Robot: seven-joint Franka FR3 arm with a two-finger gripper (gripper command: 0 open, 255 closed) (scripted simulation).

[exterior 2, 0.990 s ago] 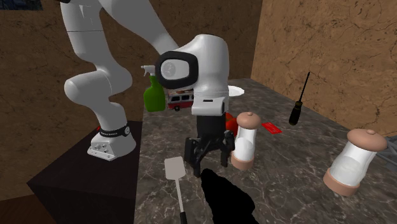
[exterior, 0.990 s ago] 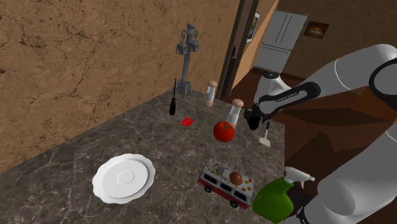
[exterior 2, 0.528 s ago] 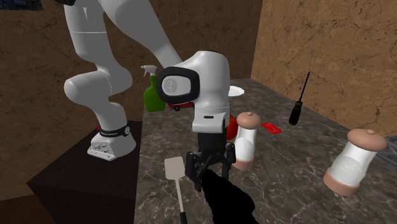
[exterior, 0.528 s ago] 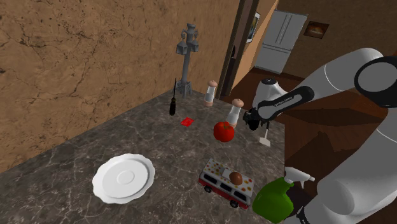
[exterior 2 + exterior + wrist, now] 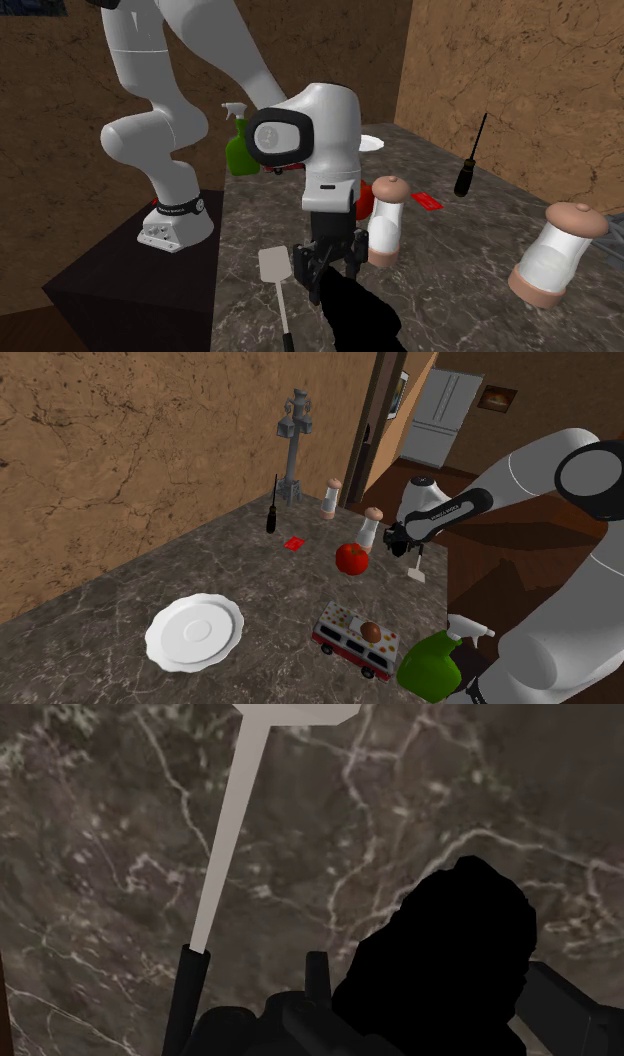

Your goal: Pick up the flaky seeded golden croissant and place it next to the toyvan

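Croissant (image 5: pixel 357 314), drawn black, lies on the desk (image 5: pixel 455 295) just beneath the tool (image 5: pixel 328 276), whose wide-apart, empty fingers straddle one end, off-centre.

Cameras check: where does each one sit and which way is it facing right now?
Shoulder view: beside the stand, looking down over the counter toward the brown wall; the arm reaches in from its right.
Second exterior view: across the counter, facing the arm, open gripper and stand.
Wrist view: on the hand, looking down at the counter past its fingers.
Shared: spatula and black lump appear in the second exterior and wrist views.
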